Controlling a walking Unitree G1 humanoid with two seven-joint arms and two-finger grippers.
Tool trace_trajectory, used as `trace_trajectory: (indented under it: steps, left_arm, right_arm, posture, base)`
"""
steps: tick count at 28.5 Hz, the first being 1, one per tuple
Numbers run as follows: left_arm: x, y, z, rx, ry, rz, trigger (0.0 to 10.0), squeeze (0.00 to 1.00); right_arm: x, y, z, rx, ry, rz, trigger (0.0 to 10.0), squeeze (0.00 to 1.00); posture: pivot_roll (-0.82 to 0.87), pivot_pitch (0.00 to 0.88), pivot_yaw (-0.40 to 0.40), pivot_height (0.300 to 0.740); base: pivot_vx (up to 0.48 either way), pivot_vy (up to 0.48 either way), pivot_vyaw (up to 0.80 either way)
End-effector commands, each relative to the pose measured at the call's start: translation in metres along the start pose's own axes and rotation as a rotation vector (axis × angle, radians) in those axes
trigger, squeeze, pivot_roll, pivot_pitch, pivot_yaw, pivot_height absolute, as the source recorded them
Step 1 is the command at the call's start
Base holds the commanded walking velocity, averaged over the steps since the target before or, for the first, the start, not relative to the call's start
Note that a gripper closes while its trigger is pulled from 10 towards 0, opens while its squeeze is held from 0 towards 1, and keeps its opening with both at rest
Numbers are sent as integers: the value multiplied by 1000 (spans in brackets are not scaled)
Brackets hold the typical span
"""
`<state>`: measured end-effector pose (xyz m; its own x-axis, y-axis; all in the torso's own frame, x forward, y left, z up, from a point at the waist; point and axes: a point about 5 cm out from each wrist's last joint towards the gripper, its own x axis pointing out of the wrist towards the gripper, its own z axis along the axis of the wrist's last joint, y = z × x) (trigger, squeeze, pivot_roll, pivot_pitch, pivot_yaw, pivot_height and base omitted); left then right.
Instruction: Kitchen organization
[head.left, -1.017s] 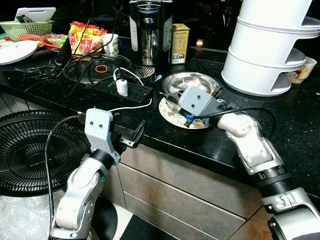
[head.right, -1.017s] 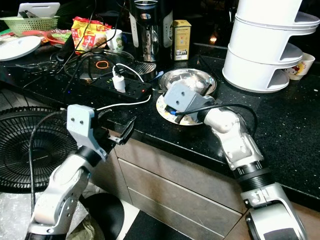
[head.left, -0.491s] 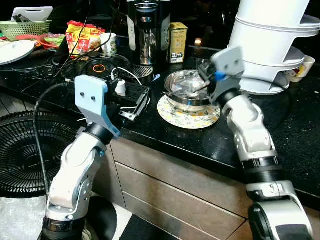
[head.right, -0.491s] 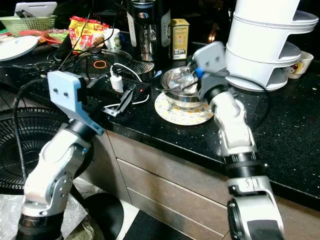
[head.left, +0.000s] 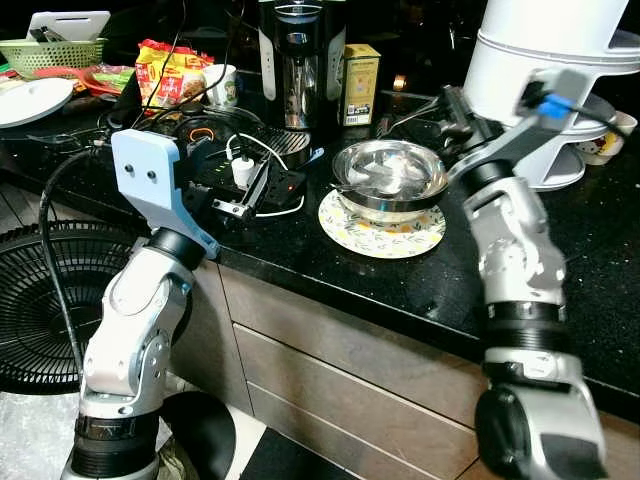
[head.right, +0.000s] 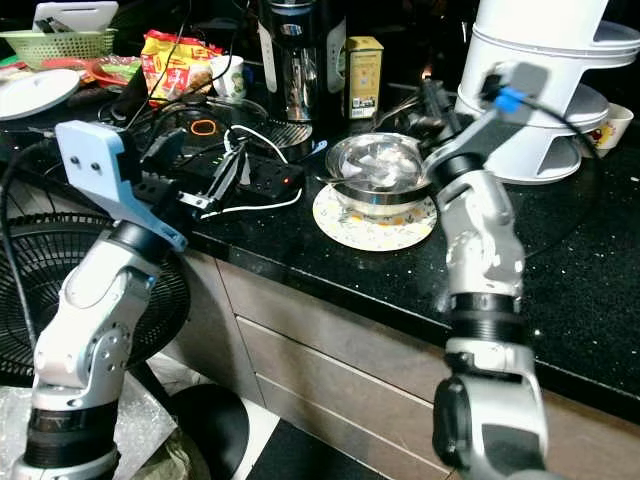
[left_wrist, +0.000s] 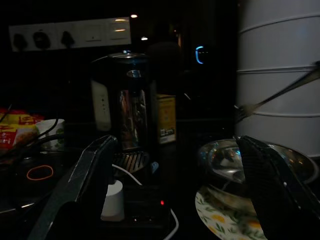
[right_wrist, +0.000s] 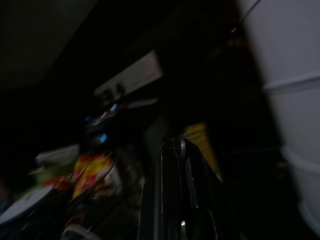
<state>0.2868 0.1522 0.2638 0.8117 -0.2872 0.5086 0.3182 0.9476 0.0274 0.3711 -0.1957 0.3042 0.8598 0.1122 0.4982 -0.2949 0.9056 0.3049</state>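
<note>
Black stone counter (head.left: 300, 245) carries a steel bowl (head.left: 392, 178) that sits on a flowered plate (head.left: 382, 226), with crumpled clear wrap inside the bowl. The right gripper (head.right: 432, 100) is raised above and just behind the bowl, beside the white stacked containers (head.left: 545, 80). Its two fingers are pressed together on the handle of a fork (left_wrist: 272, 98), which hangs in the air in front of the containers with its tines pointing toward the coffee maker (head.left: 297, 62). In the right wrist view the fingers (right_wrist: 175, 200) lie flat against each other with only a thin sliver of metal between them.

The left gripper (head.left: 245, 190) hovers over the near edge of the counter, just in front of the black power strip (head.left: 255, 180). Its fingers (left_wrist: 82, 177) stand wide apart and hold nothing; through the gap the left wrist view looks at the coffee maker, a yellow tin (left_wrist: 166, 119) next to it, and a white plug (left_wrist: 113, 201) in the strip.

Farther back on the left lie snack packets (head.left: 172, 75), a mug (head.left: 221, 86), a white plate (head.left: 30, 100) and a green basket (head.left: 50, 52). A black fan (head.left: 45, 300) stands on the floor below the counter, near the left arm.
</note>
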Motion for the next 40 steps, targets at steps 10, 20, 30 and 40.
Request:
trace_trajectory:
  steps: [10,20,30,40]
  left_arm:
    - [5,3,-1,-1,-11,-14,10000,0]
    - [9,23,-18,67,26,57,10000,0]
    - [2,34,-43,116,89,141,10000,0]
    - [11,29,-66,77,113,60,10000,0]
  right_arm:
    - [1,-14,15,6,-31,-30,0,0]
    - [1,-1,3,-96,24,52,2000,0]
    - [0,4,-1,-119,55,94,10000,0]
    - [-1,15,3,-131,52,133,10000,0]
  posture:
    - [38,0,-12,740]
    - [28,0,-15,740]
    - [13,0,-21,740]
    - [-29,0,-24,740]
  base:
    - [0,0,-800]
    - [0,0,-80]
    - [0,0,0]
    - [0,0,0]
